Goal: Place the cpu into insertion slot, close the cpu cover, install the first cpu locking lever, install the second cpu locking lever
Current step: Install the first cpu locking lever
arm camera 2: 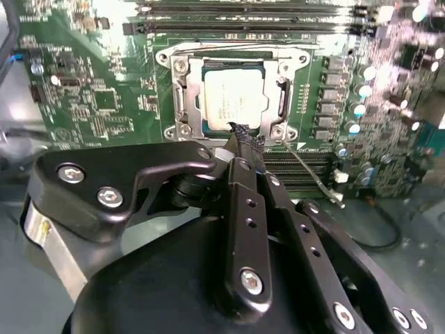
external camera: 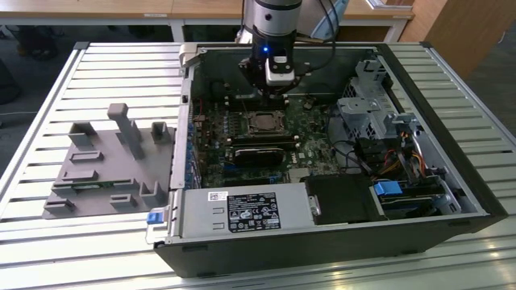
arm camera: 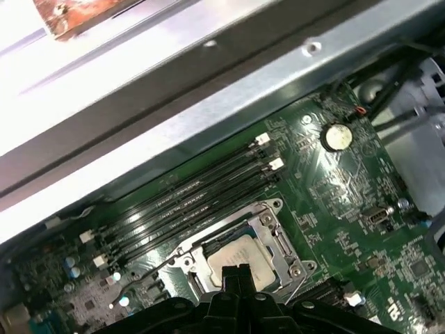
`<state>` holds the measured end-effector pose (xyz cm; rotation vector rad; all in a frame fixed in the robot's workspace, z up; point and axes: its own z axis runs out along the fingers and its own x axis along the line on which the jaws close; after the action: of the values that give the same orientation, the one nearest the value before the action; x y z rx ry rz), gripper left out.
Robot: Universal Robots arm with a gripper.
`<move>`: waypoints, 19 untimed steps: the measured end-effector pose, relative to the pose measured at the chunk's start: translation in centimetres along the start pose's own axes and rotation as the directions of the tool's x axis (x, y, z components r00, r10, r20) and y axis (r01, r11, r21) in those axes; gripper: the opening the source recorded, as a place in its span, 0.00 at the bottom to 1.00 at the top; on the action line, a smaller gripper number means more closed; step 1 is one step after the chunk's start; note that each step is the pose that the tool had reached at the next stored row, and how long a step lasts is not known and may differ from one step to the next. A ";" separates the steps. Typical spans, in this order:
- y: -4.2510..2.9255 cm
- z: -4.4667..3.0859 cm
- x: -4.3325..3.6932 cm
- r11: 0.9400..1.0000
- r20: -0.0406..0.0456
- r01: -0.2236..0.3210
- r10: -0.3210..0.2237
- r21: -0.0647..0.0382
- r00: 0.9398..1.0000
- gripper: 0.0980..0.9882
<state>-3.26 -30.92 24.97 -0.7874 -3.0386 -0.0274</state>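
Silvery-grey, the small flat square cpu (arm camera 2: 235, 96) is seen seated beneath the lowered silvery metal frame-shaped cpu cover (arm camera 2: 182, 104), one thin wire lever (arm camera 2: 313, 174) is judged unlatched, and the black end effector (arm camera 2: 245, 136) is held closed, apparently empty, at the socket's edge.

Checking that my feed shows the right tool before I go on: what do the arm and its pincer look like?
The arm is a silvery-grey cylinder with a black band, a blue light and a white block at the wrist; dark cables trail beside it. The pincer is matte black: linked bars with silver screws, narrowing to rough-textured tips.
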 end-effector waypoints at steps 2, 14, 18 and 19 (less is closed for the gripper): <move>0.00 0.00 0.00 0.999 -0.001 0.037 -0.037 0.000 0.999 0.01; 0.00 0.04 0.00 0.968 -0.004 0.249 -0.249 0.001 0.968 0.01; -0.15 0.05 0.26 0.959 -0.005 0.283 -0.283 0.001 0.959 0.01; -0.27 0.04 0.48 0.959 -0.005 0.284 -0.284 0.001 0.959 0.01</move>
<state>-3.81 -30.93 24.92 -0.3428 -3.1178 -0.0268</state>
